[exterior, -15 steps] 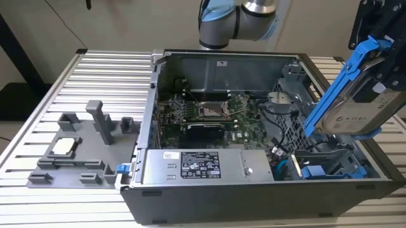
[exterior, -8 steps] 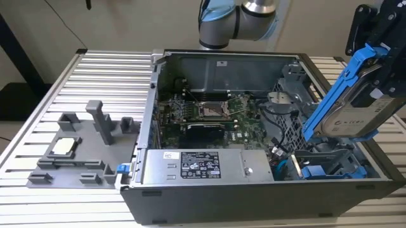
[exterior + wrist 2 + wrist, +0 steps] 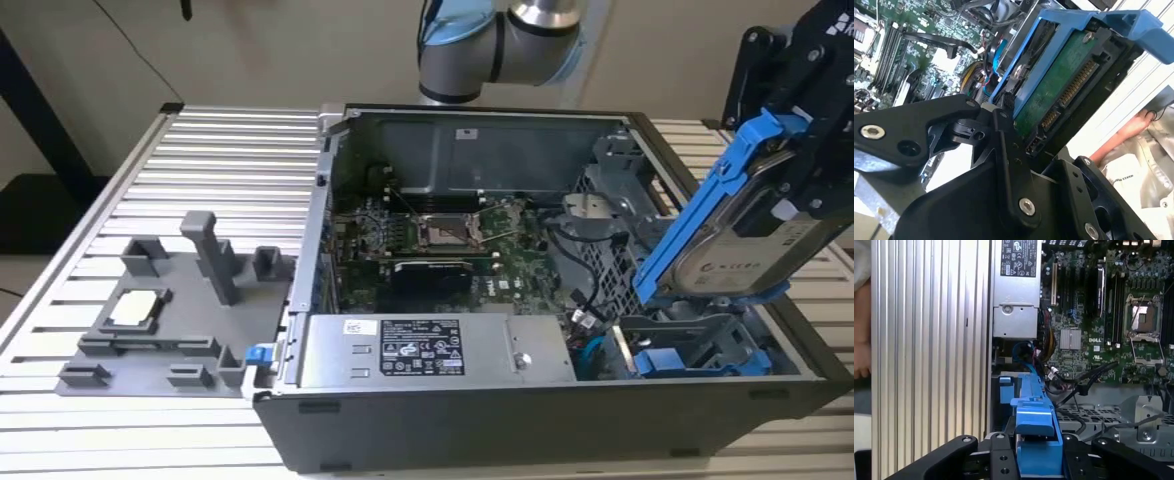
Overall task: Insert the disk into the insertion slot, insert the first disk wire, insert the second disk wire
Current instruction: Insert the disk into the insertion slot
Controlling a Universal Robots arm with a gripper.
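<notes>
My black gripper (image 3: pixel 798 150) is shut on the disk (image 3: pixel 741 250), a silver-grey drive with a pale label in a bright blue carrier frame (image 3: pixel 694 215). It hangs steeply tilted above the drive bay (image 3: pixel 687 335) at the front corner of the open computer case, on the exterior view's right. Another blue-framed part (image 3: pixel 667 362) lies in that bay. In the second wrist view the disk (image 3: pixel 1054 90) shows its green board and connector pins between my fingers (image 3: pixel 1009 150). The first wrist view has the carrier (image 3: pixel 1034 425) edge-on in my gripper (image 3: pixel 1036 460). Blue wires (image 3: pixel 1024 352) lie coiled by the bay.
The case holds a motherboard (image 3: pixel 441 230) and a power supply (image 3: pixel 414 350) along its front. A grey fixture (image 3: pixel 174 310) sits on the ribbed table (image 3: pixel 107 430) at the exterior view's left. A person's hand (image 3: pixel 861 330) rests beside the table.
</notes>
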